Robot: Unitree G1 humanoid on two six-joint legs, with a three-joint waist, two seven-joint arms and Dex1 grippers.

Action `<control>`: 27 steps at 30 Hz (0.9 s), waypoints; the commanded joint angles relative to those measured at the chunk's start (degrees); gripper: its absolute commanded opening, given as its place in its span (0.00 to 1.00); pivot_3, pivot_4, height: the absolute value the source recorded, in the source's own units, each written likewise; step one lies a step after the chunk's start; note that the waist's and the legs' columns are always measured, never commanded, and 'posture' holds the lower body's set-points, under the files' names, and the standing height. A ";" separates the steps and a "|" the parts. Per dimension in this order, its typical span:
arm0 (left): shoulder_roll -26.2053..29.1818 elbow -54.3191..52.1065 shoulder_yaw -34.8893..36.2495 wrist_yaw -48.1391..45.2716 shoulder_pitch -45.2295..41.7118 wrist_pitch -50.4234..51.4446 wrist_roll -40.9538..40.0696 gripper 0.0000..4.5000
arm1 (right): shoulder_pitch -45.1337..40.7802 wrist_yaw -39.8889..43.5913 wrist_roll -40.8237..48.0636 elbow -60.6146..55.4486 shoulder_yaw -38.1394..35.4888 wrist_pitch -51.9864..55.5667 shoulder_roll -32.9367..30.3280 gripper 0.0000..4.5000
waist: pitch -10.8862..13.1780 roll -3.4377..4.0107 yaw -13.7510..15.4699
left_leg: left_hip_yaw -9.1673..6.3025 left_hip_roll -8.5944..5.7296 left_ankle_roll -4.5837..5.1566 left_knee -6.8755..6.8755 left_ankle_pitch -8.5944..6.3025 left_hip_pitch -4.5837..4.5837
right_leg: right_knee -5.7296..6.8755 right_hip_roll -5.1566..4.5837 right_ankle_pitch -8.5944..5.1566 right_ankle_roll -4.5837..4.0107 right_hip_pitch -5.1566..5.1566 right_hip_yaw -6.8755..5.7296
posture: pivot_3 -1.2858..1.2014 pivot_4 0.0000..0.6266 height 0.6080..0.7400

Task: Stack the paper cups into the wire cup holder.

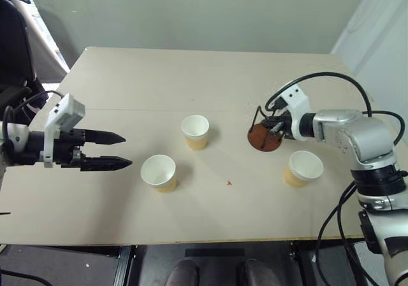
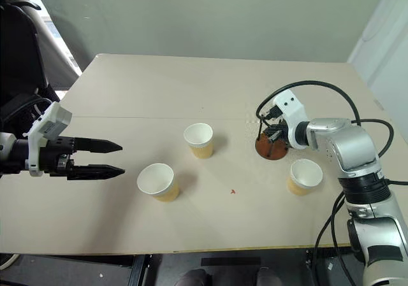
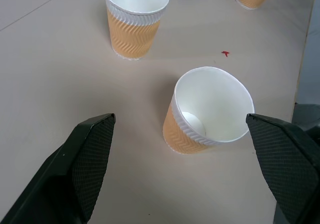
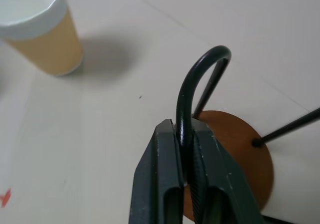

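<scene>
Three tan paper cups stand upright on the table: one in the middle [image 1: 194, 132], one nearer the front [image 1: 159, 172] and one at the right [image 1: 303, 168]. The wire cup holder [image 1: 262, 136], a reddish-brown disc with black wire loops, stands between the middle and right cups and is empty. My right gripper [image 4: 185, 131] is shut on one of its wire loops [image 4: 200, 67], near the top of the loop. My left gripper [image 1: 126, 151] hovers open at the left, its fingers [image 3: 85, 159] pointing at the front cup [image 3: 207, 112], a short way from it.
The beige table [image 1: 210, 76] stretches bare behind the cups. A small red mark [image 1: 229, 183] lies near the front. Black cables [image 1: 331, 82] loop over the right arm. A dark chair [image 1: 16, 50] stands off the table's left side.
</scene>
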 commanded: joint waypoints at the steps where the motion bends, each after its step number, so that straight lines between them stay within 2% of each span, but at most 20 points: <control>1: 1.35 1.62 1.05 -1.16 -1.29 -2.43 0.99 1.00 | -0.60 6.20 3.49 -6.12 -0.26 -1.50 -1.84 0.00 | 0.00 0.00 0.00 | 0.00 0.00 -0.01 -0.01 0.00 0.00 | 0.00 0.00 0.00 0.00 0.00 -0.01 | 0.52 0.24 1.00; 10: 1.36 3.32 -0.65 -2.55 -3.99 -3.20 2.10 1.00 | 4.84 21.89 9.07 -20.39 3.43 -9.75 -7.17 0.00 | -0.01 -0.01 -0.04 | 0.00 0.00 -0.01 -0.04 0.01 -0.02 | -0.03 0.01 0.00 -0.01 0.01 0.00 | 0.52 0.24 1.00; 20: 1.92 -0.97 1.10 -3.37 -3.73 -0.09 -0.73 1.00 | 7.71 27.15 6.53 -22.87 8.81 -16.63 -8.47 0.00 | -0.02 -0.03 -0.18 | 0.00 0.02 -0.01 0.03 0.01 0.03 | -0.02 0.00 -0.01 -0.02 0.02 0.02 | 0.52 0.24 1.00; 27: 5.84 -12.20 3.53 -6.86 -1.98 4.12 -6.91 1.00 | 8.16 30.10 5.14 -21.41 9.79 -19.81 -9.05 0.00 | -0.01 -0.11 -0.11 | 0.01 0.02 -0.01 -0.05 0.01 0.00 | 0.01 0.02 0.02 -0.05 0.03 0.03 | 0.52 0.24 1.00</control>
